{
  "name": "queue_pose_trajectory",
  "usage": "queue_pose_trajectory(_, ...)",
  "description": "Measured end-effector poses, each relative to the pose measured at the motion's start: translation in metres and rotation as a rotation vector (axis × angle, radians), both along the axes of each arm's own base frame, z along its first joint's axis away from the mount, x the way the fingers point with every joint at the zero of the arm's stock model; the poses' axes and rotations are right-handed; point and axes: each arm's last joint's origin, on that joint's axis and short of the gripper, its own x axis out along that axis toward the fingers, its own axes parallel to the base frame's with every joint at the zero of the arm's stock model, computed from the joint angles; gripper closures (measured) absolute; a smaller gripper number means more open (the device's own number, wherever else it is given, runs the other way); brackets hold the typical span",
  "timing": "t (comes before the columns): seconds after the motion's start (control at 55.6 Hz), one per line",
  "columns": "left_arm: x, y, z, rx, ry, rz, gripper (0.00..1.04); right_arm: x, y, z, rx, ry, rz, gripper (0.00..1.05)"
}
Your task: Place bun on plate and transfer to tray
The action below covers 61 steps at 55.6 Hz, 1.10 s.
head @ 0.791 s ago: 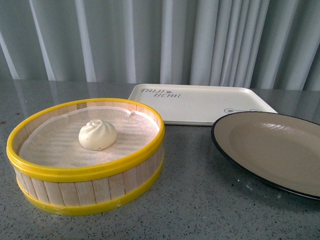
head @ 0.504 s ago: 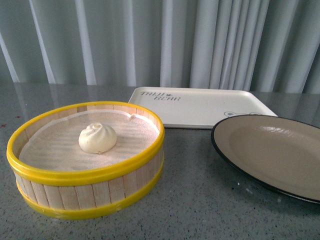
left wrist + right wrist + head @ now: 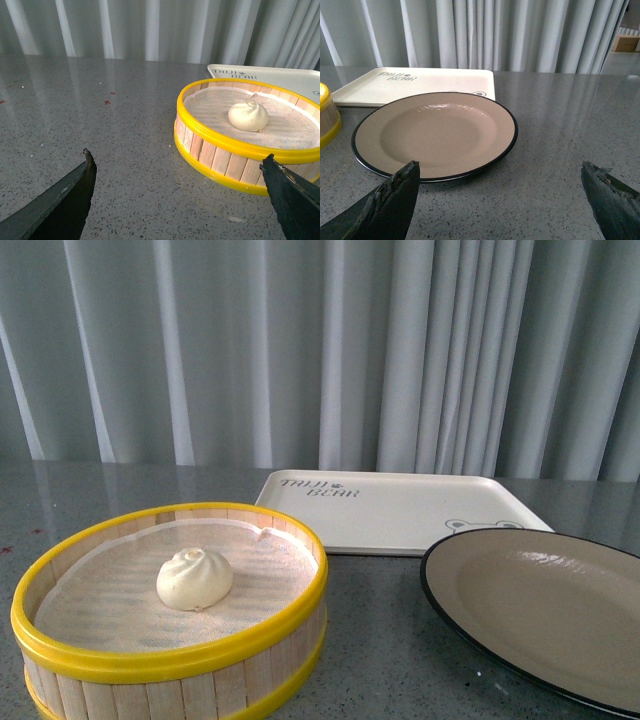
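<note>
The cream-white pleated bun (image 3: 195, 578) lies on the white liner inside a yellow-rimmed wooden steamer basket (image 3: 150, 665) at the front left; it also shows in the left wrist view (image 3: 248, 116). The beige plate (image 3: 545, 605) with a black rim stands empty at the right, and takes up the left and middle of the right wrist view (image 3: 435, 134). The cream tray (image 3: 400, 510) with "BEAR" lettering lies behind both. Neither gripper shows in the front view. My left gripper (image 3: 177, 165) is open and empty, short of the basket. My right gripper (image 3: 500, 172) is open and empty, just short of the plate.
The things stand on a grey speckled tabletop (image 3: 75, 110). Pale curtains (image 3: 320, 350) hang behind the table. The basket's edge (image 3: 326, 117) shows at the side of the right wrist view. Bare tabletop stretches beside the basket in the left wrist view.
The front view has tilted upward: the basket, plate and tray sit lower in the picture and more curtain shows. The things themselves have not moved.
</note>
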Motion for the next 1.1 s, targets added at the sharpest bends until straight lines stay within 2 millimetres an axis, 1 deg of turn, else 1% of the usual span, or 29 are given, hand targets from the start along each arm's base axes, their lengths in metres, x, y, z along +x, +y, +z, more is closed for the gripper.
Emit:
queue_pose_trajectory(0.108, 0.0, 0.0, 0.0, 0.0, 0.0, 0.0, 0.07, 0.0, 0.0, 0.0, 0.0, 0.0, 0.0, 0.09)
queue_pose_trajectory(0.144, 0.001, 0.0, -0.001, -0.016, 0.032, 0.009, 0.07, 0.0, 0.0, 0.0, 0.0, 0.0, 0.0, 0.09)
queue_pose_trajectory(0.162, 0.001, -0.001, 0.0, -0.05, 0.074, 0.016, 0.07, 0.0, 0.0, 0.0, 0.0, 0.0, 0.0, 0.09)
queue_pose_trajectory(0.18, 0.001, -0.001, -0.002, -0.083, 0.164, 0.036, 0.07, 0.0, 0.0, 0.0, 0.0, 0.0, 0.0, 0.09)
queue_pose_trajectory(0.198, 0.002, -0.002, -0.002, -0.113, 0.2, 0.04, 0.07, 0.0, 0.0, 0.0, 0.0, 0.0, 0.0, 0.09)
queue_pose_trajectory(0.234, 0.006, -0.005, 0.002, -0.18, 0.316, 0.037, 0.07, 0.0, 0.0, 0.0, 0.0, 0.0, 0.0, 0.09)
queue_pose_trajectory(0.252, 0.009, -0.007, 0.005, -0.227, 0.346, 0.042, 0.07, 0.0, 0.0, 0.0, 0.0, 0.0, 0.0, 0.09)
queue_pose_trajectory(0.306, 0.019, -0.012, 0.016, -0.285, 0.369, 0.02, 0.07, 0.0, 0.0, 0.0, 0.0, 0.0, 0.001, 0.09)
queue_pose_trajectory(0.36, 0.031, -0.019, 0.036, -0.326, 0.333, -0.024, 0.07, 0.0, 0.0, 0.0, 0.0, 0.0, 0.0, 0.09)
queue_pose_trajectory(0.414, 0.041, -0.024, 0.056, -0.328, 0.288, -0.063, 0.07, 0.0, 0.0, 0.0, 0.0, 0.0, 0.0, 0.09)
queue_pose_trajectory(0.468, 0.052, -0.03, 0.077, -0.313, 0.242, -0.107, 0.07, 0.0, 0.0, 0.0, 0.0, 0.0, 0.0, 0.09)
queue_pose_trajectory(0.522, 0.062, -0.036, 0.09, -0.279, 0.241, -0.146, 0.07, 0.0, 0.0, 0.0, 0.0, 0.0, 0.0, 0.09)
queue_pose_trajectory(0.612, 0.08, -0.046, 0.105, -0.194, 0.291, -0.183, 0.07, 0.0, 0.0, 0.0, 0.0, 0.0, 0.0, 0.09)
queue_pose_trajectory(0.684, 0.094, -0.055, 0.109, -0.129, 0.382, -0.209, 0.07, 0.0, 0.0, 0.0, 0.0, 0.0, 0.0, 0.09)
queue_pose_trajectory(0.756, 0.107, -0.064, 0.112, -0.1, 0.449, -0.246, 0.07, 0.0, 0.0, 0.0, 0.0, 0.0, 0.0, 0.09)
queue_pose_trajectory(0.935, 0.136, -0.085, 0.122, -0.055, 0.51, -0.264, 0.07, 0.0, 0.0, 0.0, 0.0, 0.0, 0.0, 0.09)
queue_pose_trajectory(1.007, 0.147, -0.095, 0.118, -0.042, 0.562, -0.261, 0.07, 0.0, 0.0, 0.0, 0.0, 0.0, 0.0, 0.09)
queue_pose_trajectory(1.097, 0.162, -0.113, 0.106, -0.043, 0.65, -0.256, 0.07, 0.0, 0.0, 0.0, 0.0, 0.0, 0.0, 0.09)
